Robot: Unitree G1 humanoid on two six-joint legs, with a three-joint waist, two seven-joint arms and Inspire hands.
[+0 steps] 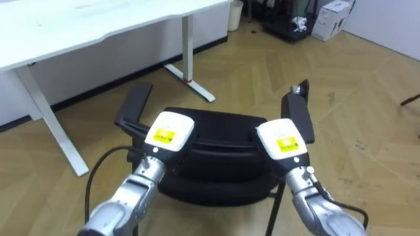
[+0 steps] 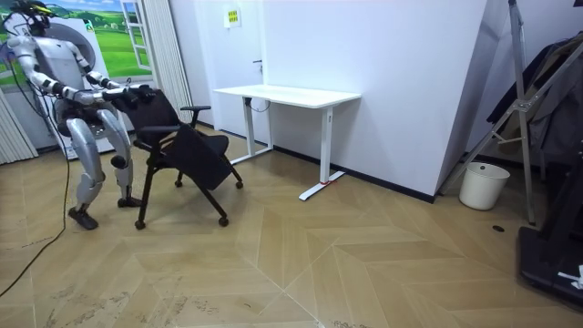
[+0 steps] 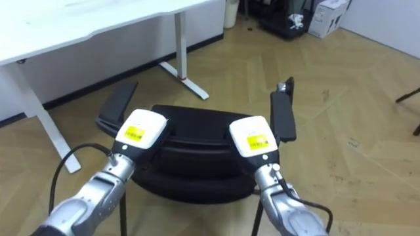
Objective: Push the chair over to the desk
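Observation:
A black wheeled office chair (image 1: 223, 134) stands right in front of me with its backrest toward me. An armrest (image 1: 136, 103) sticks out on its left and another armrest (image 1: 298, 117) on its right. My left hand (image 1: 169, 131) and right hand (image 1: 282, 139) both rest against the top of the backrest, backs up, with the fingers hidden behind its edge. In the room view I stand at the room view's left, behind the chair (image 2: 187, 146), arms stretched forward to it. The white desk (image 2: 287, 94) is beyond the chair.
The white desk (image 1: 98, 26) stands ahead on the left, its foot (image 1: 190, 82) reaching out over the wooden floor close to the chair. White boxes (image 1: 331, 19) and dark gear sit far right. A white bin (image 2: 483, 185) stands by the wall.

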